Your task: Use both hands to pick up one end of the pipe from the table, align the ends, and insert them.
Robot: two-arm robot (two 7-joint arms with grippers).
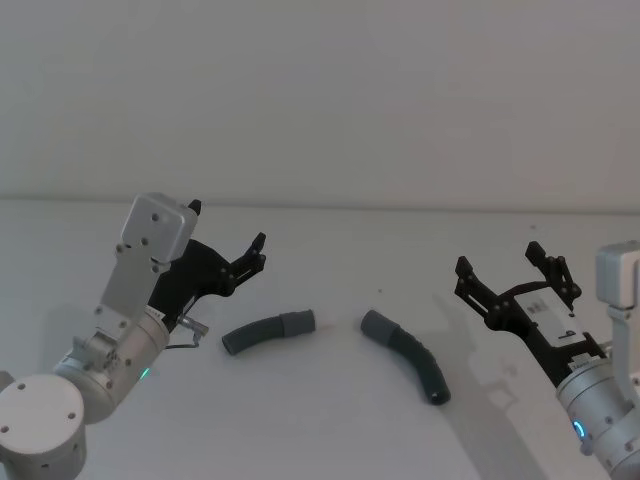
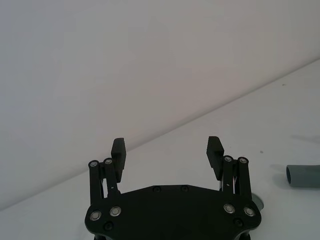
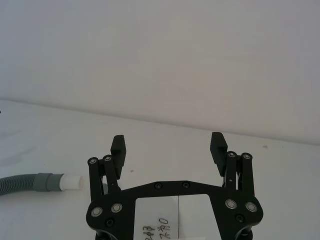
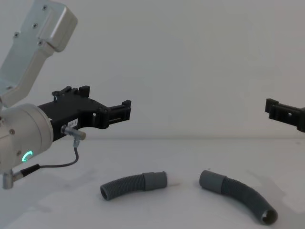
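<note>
My left claw (image 1: 228, 225) hangs above the bench's left side, fingers spread wide, holding nothing. My right claw (image 1: 498, 258) hangs above the right side, equally wide and empty.

Between them, mid-bench and well short of the far edge, the shorter pipe piece (image 1: 262, 333) and the longer pipe piece (image 1: 412, 358) lie apart. The short one's cuff (image 1: 298, 321) faces the long one's cuff (image 1: 375, 324) across a gap.

Risk: both pieces are curved and loose, so an off-centre pinch may roll or swing them. A grip far from a cuff could let it droop and jam on insertion.

The bench (image 1: 330, 430) is plain matte white. The wall (image 1: 320, 100) behind is bare and pale.
</note>
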